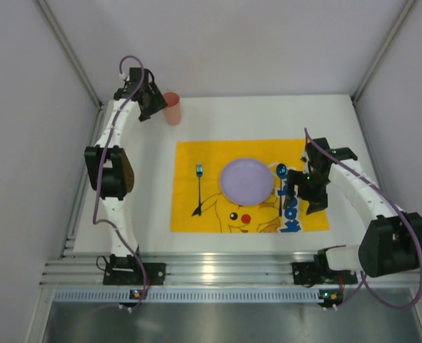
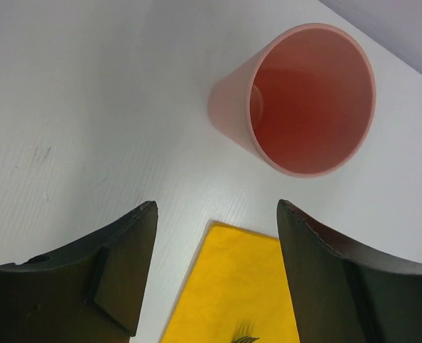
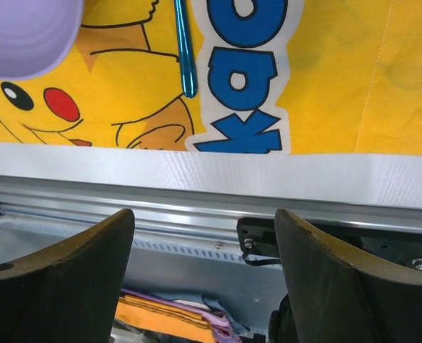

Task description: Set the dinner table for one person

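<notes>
The white dinner table (image 1: 146,207) carries a yellow Pikachu cloth (image 1: 196,153). On the cloth a lilac plate (image 1: 246,180) has a dark fork (image 1: 198,189) to its left and a blue spoon (image 1: 282,175) to its right. A pink cup (image 1: 172,108) stands upright on the bare table past the cloth's far left corner. My left gripper (image 1: 148,107) is open and empty just left of the cup (image 2: 303,100), not touching it (image 2: 216,207). My right gripper (image 1: 312,196) is open and empty over the cloth's right part (image 3: 203,214), near the spoon handle (image 3: 184,50).
A ribbed aluminium rail (image 1: 225,275) runs along the near edge, with both arm bases on it. White walls close in the table at the left, back and right. The plate's rim (image 3: 25,36) shows in the right wrist view. Folded coloured cloths (image 3: 168,314) lie below the rail.
</notes>
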{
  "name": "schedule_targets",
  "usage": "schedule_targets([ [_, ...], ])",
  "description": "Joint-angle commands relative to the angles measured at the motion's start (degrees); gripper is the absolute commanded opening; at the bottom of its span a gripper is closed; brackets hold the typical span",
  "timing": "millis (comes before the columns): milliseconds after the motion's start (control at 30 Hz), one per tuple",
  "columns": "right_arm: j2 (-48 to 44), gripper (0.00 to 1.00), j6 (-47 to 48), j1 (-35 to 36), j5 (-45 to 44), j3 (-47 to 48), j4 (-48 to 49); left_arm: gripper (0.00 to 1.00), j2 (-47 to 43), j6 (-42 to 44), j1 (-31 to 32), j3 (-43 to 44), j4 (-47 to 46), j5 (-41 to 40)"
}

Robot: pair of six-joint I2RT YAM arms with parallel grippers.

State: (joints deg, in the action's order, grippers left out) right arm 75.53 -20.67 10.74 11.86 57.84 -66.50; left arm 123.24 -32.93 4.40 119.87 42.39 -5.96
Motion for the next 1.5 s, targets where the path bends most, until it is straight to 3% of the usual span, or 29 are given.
schedule_targets([
  [0,0.85,0.8,-1.13,0.42,-1.22,2.45,0.4,0.73,2.0,-0.47,-0.62,2.47,-7.23,5.51],
  [600,5.24,0.8,-3.68,0.42,-1.75,3.5,2.87,0.68,3.93,-1.97,-2.03,2.91,-15.5,7.81],
  [833,6.47,0.8,-3.59,0.42,-2.01,4.56,3.04,0.52,11.83,-1.97,-2.82,10.62,-9.18,7.7],
  [1067,7.0,0.8,-3.33,0.42,-2.54,5.26,2.78,0.46,15.98,-1.09,-2.82,12.05,-7.32,10.26],
  [1133,7.09,0.8,-3.33,0.42,-2.54,5.44,2.69,0.38,16.24,-0.47,-2.82,12.22,-7.24,10.44],
  [1167,7.18,0.8,-3.33,0.42,-2.63,5.52,2.6,0.21,16.16,-0.38,-2.82,12.23,-7.06,10.18],
  [1267,7.18,0.79,-3.24,0.51,-3.33,6.4,1.99,0.0,14.84,0.58,-2.73,12.14,-6.53,10.0],
  [1467,8.23,0.8,-2.8,2.61,2.36,20.61,1.81,0.0,9.66,7.16,-0.54,12.14,-3.64,8.86],
])
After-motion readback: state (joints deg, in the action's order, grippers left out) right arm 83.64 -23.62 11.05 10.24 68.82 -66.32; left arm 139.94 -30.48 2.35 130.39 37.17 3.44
